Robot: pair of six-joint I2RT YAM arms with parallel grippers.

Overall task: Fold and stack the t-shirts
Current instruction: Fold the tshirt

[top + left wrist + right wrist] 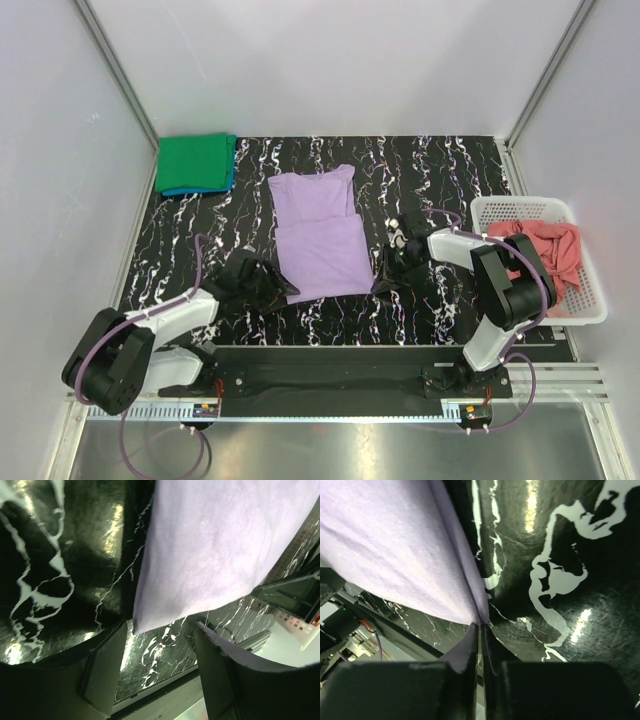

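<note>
The light purple t-shirt (318, 235) lies flat in the middle of the table, its sleeves folded in and its collar at the far end. My left gripper (287, 290) is open at the shirt's near left corner. In the left wrist view that corner (215, 545) hangs just above the gap of the left gripper (160, 630), touching neither finger. My right gripper (381, 285) is at the near right corner. In the right wrist view the right gripper (481, 627) is shut on the shirt's edge (395, 545). A folded green t-shirt (195, 160) lies on a blue one (207, 188) at the back left.
A white lattice basket (520, 207) stands at the right edge with a crumpled salmon pink t-shirt (550, 250) in it. The black marbled tabletop (440, 170) ends at white walls behind and on both sides. The arm bases sit on a rail at the near edge.
</note>
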